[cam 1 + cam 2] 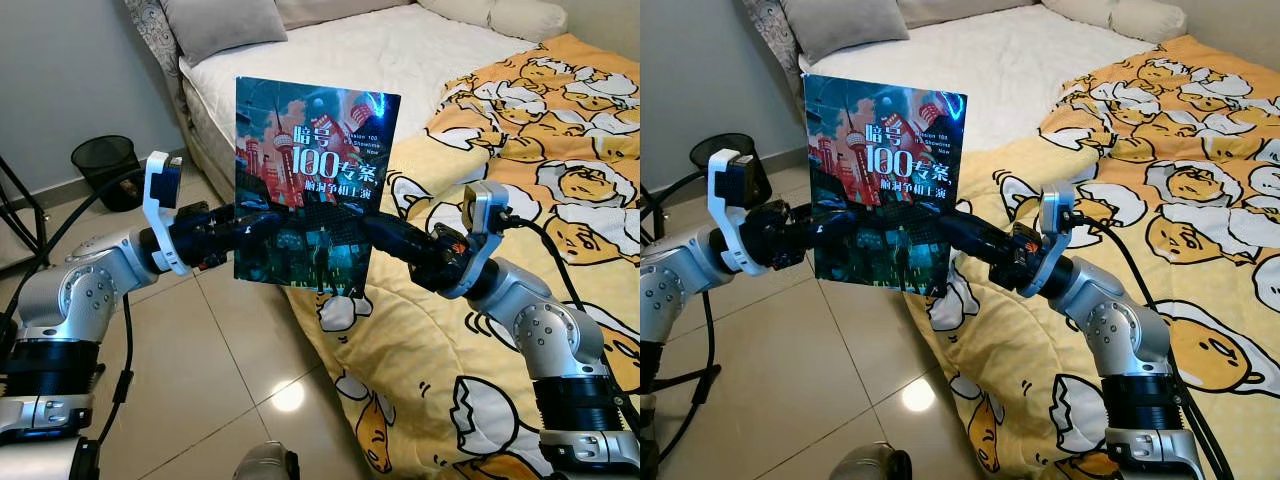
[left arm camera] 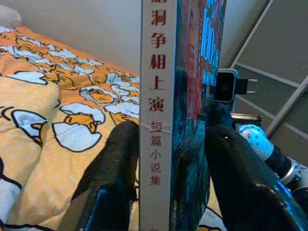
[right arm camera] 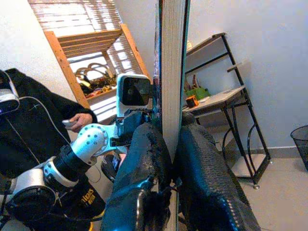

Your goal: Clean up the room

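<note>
While both arms reach forward, the left gripper (image 1: 262,228) has its fingers (image 2: 115,163) open around one edge of an upright book (image 1: 312,180) and the right gripper clamps its fingers on the opposite edge, holding it above the tiled floor (image 1: 210,370) beside the bed (image 1: 330,60) with its yellow patterned duvet (image 1: 540,150).

The book (image 1: 312,180) at centre frame has a dark teal cover with red towers and white lettering; its spine (image 2: 156,115) is white with red and grey characters. The blanket (image 1: 520,230) at right is yellow-orange, patterned with white-and-yellow egg figures. The bin (image 1: 106,165), upper left, is black mesh.
</note>
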Controlling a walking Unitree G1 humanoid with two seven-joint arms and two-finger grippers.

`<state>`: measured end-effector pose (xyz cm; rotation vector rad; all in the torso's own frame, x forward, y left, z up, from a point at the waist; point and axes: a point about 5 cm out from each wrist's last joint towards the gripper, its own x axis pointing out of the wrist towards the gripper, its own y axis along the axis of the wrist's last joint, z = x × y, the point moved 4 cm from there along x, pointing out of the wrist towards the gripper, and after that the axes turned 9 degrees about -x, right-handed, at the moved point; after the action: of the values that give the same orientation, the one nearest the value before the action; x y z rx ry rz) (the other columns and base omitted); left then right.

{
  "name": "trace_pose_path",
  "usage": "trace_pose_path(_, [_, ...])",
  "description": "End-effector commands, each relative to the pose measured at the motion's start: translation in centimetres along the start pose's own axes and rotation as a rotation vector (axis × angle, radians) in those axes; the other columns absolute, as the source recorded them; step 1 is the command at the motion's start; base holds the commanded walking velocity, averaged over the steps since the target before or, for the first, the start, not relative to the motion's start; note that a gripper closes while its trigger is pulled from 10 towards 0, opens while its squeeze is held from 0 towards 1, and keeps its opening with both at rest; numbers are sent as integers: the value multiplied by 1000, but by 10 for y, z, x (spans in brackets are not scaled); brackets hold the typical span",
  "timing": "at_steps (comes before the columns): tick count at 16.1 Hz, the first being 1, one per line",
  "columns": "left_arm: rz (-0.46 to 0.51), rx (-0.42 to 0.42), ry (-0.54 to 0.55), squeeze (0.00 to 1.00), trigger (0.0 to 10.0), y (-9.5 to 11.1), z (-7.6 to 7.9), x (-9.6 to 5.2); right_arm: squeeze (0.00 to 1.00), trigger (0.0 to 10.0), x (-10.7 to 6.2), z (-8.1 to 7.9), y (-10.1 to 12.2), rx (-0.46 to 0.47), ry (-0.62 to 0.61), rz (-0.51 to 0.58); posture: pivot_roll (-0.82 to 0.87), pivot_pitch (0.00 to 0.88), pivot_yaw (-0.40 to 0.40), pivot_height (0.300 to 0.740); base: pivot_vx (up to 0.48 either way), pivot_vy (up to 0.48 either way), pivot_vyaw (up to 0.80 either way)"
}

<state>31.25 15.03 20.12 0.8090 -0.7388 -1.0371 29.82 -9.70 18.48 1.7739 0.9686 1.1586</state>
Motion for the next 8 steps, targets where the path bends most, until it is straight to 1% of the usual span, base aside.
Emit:
trace_pose_path(1, [-3,14,-7,0,0,3,4,-2,0,0,4,-4,14,-32,33,47,77,0,32,740,0,0,0])
trace_pose_path(8, [-8,-13,-39,0,0,3,9,-1,0,0,7,-4,14,-36,42,41,75,0,33,740,0,0,0])
